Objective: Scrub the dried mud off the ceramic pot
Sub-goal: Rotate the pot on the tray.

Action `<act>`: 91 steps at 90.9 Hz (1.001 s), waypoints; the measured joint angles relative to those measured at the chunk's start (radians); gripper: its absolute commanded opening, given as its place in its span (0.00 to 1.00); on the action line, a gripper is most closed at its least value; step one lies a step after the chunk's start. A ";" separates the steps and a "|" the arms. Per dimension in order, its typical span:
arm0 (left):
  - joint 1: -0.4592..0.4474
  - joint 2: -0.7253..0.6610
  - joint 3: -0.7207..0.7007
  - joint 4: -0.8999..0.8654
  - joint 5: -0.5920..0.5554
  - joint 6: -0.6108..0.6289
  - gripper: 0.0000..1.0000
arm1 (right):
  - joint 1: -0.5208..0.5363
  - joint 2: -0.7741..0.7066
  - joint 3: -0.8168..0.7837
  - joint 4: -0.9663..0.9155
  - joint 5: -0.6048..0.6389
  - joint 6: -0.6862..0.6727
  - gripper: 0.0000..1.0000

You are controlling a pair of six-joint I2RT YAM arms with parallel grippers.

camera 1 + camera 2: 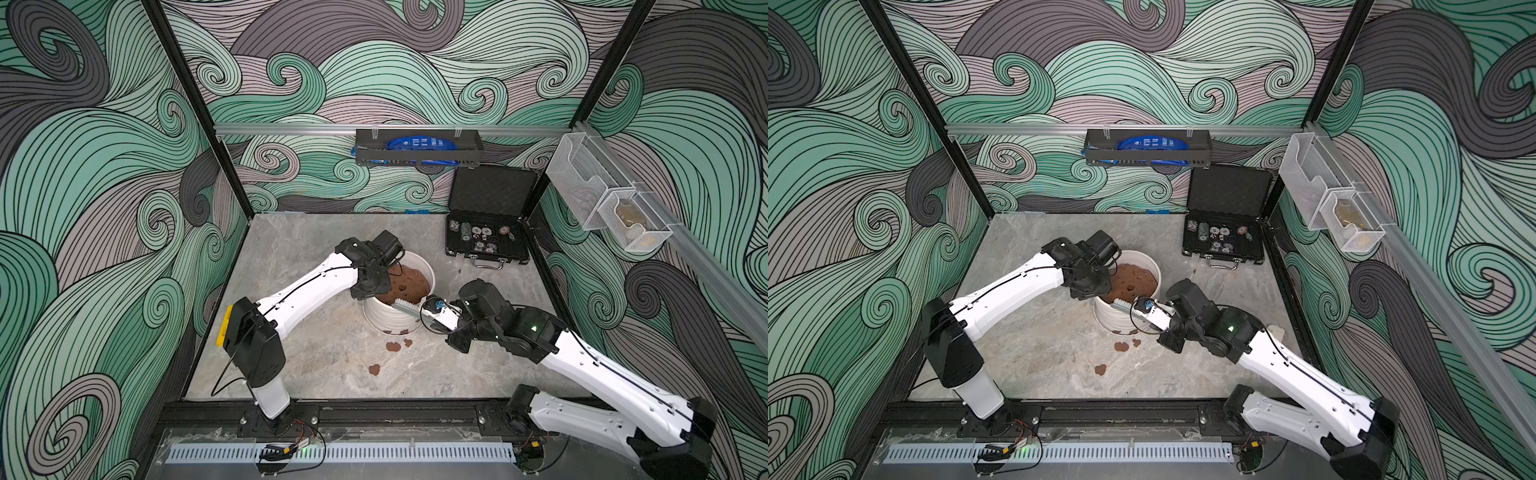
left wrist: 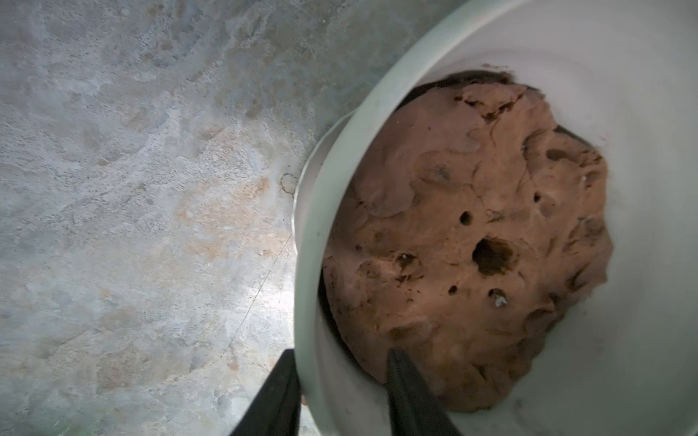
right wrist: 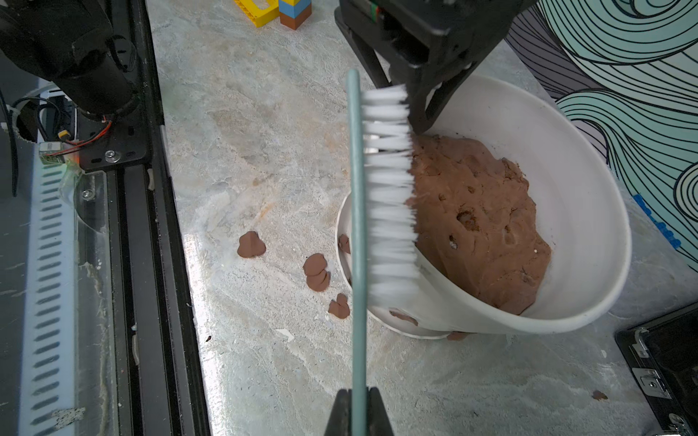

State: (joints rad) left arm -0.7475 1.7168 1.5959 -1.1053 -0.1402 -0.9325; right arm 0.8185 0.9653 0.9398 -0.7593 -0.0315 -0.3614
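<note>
Right hand, at the lower centre of the right wrist view, is clamped on the handle of the brush, whose bristles are at the near rim of the ceramic pot mid-counter. Dried mud lies in flakes just beside its base, with patches low on the wall. Pot judged rigid, brittle and heavy with soil, best held at the thick rim, which the left hand straddles, pinch unconfirmed. An open poker-chip case, upper right, stands well apart.

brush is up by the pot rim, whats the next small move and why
Probably slide the brush down the pot's outer wall: its bristles sit at the rim, while mud blotches cling low by the base. The left fingers straddle the rim.
</note>
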 measured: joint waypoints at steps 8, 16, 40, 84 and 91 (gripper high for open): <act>-0.001 0.010 -0.002 -0.010 -0.008 -0.005 0.29 | 0.000 -0.006 0.000 0.000 0.000 -0.002 0.00; -0.001 0.018 -0.003 -0.014 -0.009 -0.007 0.25 | 0.000 -0.009 -0.001 0.000 0.000 -0.003 0.00; 0.004 0.042 0.017 -0.027 -0.046 -0.041 0.13 | 0.006 -0.010 -0.004 -0.004 -0.002 -0.019 0.00; 0.033 0.129 0.128 -0.068 -0.065 0.166 0.02 | 0.099 0.075 -0.036 -0.014 0.023 -0.024 0.00; 0.045 0.141 0.138 -0.042 -0.055 0.253 0.01 | 0.101 0.087 -0.037 -0.014 0.035 -0.025 0.00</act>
State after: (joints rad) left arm -0.7029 1.8576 1.7344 -1.1473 -0.1947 -0.6796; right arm 0.9192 1.0519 0.9031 -0.7734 0.0040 -0.3862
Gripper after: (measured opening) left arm 0.136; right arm 0.071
